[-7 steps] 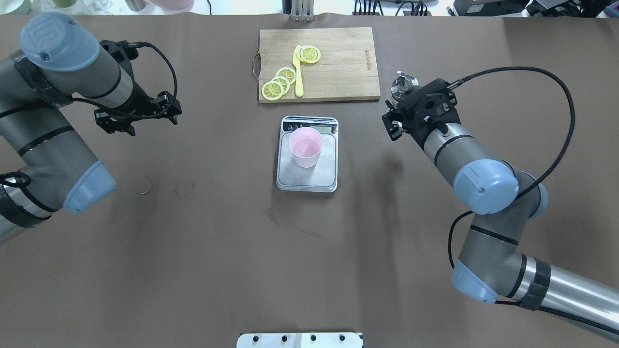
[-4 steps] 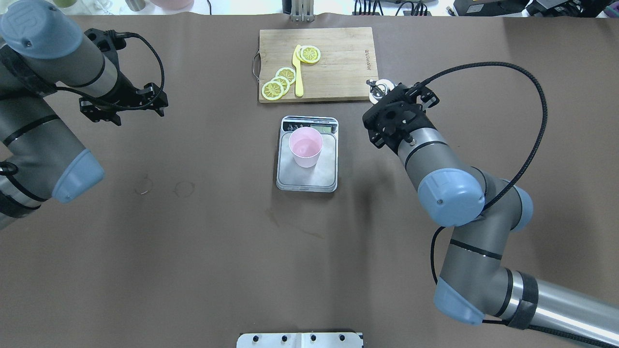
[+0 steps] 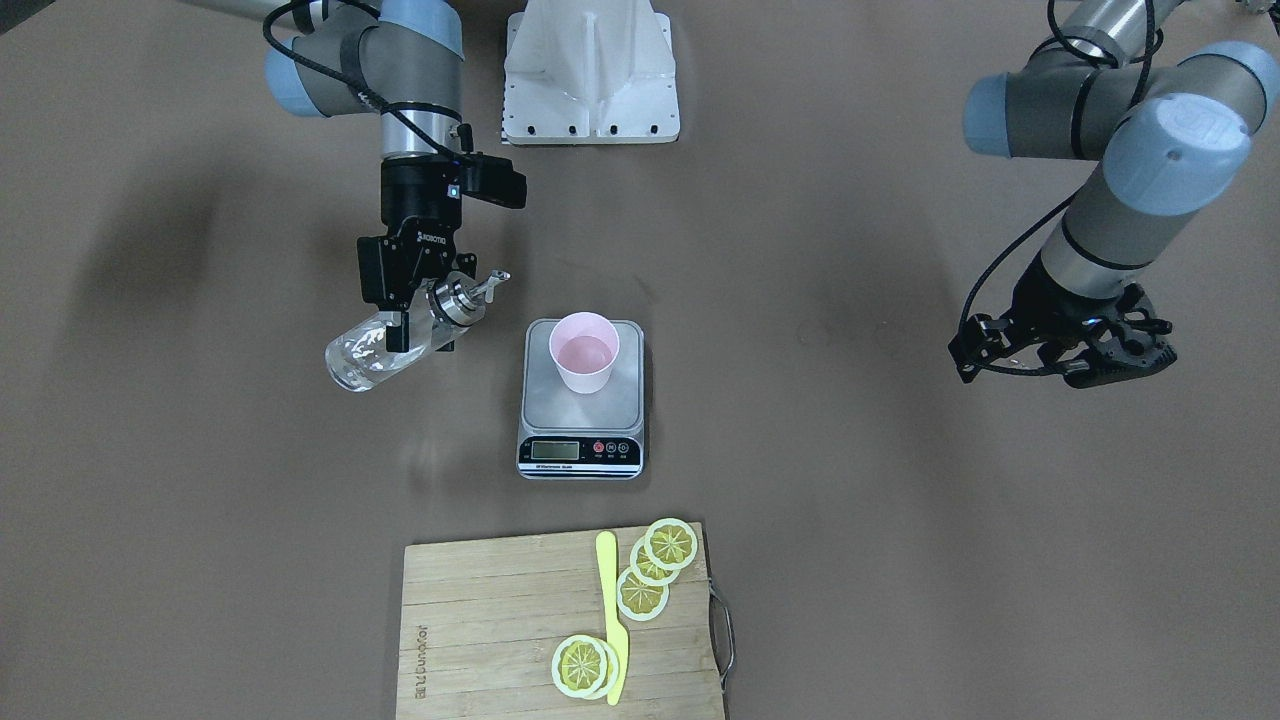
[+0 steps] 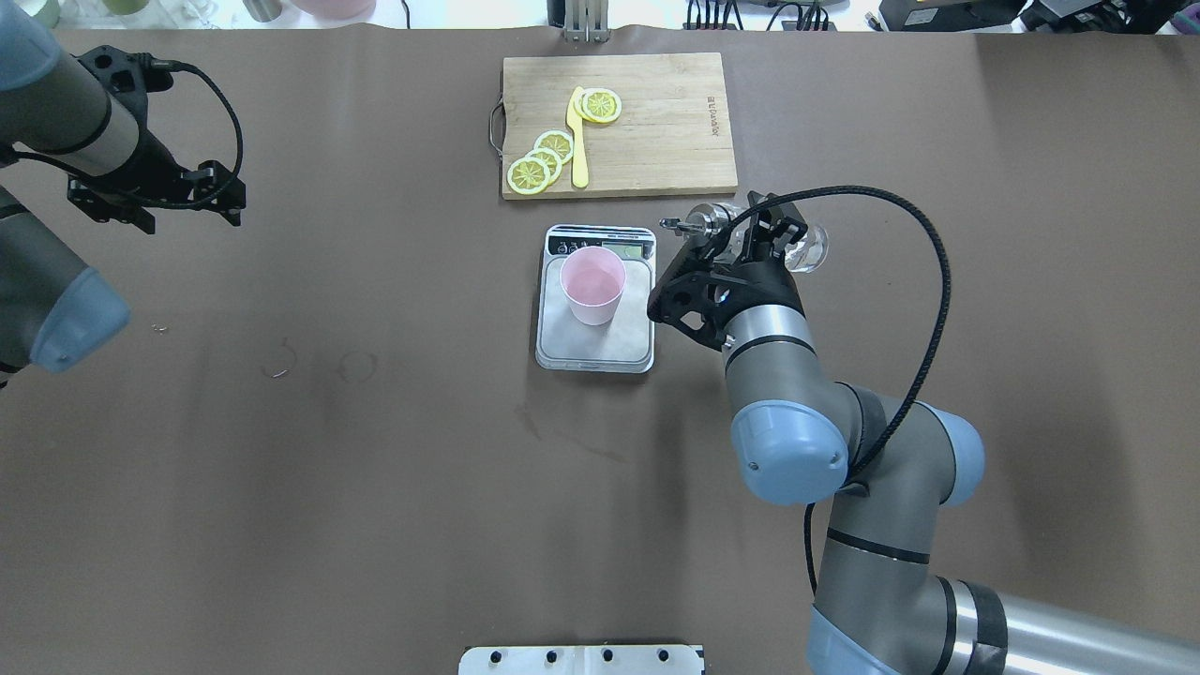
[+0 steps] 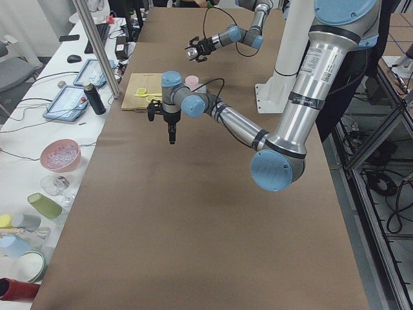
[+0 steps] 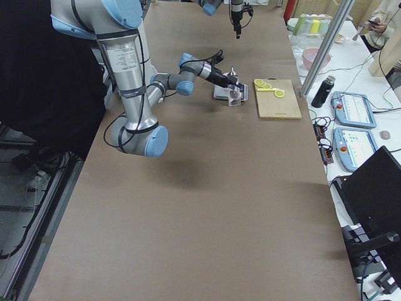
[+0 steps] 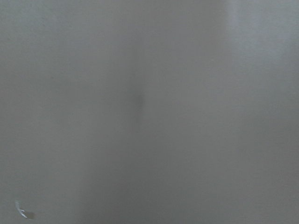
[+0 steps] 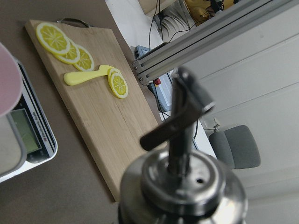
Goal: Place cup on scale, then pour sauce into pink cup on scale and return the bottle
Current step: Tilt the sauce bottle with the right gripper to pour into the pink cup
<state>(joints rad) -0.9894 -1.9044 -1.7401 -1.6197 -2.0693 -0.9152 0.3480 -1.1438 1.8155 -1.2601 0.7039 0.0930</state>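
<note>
Right gripper [image 3: 407, 330], clamped on the bottle [image 3: 362, 361], has carried it from near the cutting board's right corner to just beside the scale's right edge. Bottle: clear glass, colourless sauce [image 3: 347, 371] inside, silver pourer cap [image 3: 460, 298]. Long axis, upright before, now lies near horizontal, spout toward the cup [image 3: 584, 365] standing on the scale. Left gripper [image 3: 1070, 350], far left of the scale, has drawn farther off; jaws open.

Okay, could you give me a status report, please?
Right gripper shut on bottle, tilted, not yet over cup. Cup upright on scale. Left gripper wide, jaws open.
</note>
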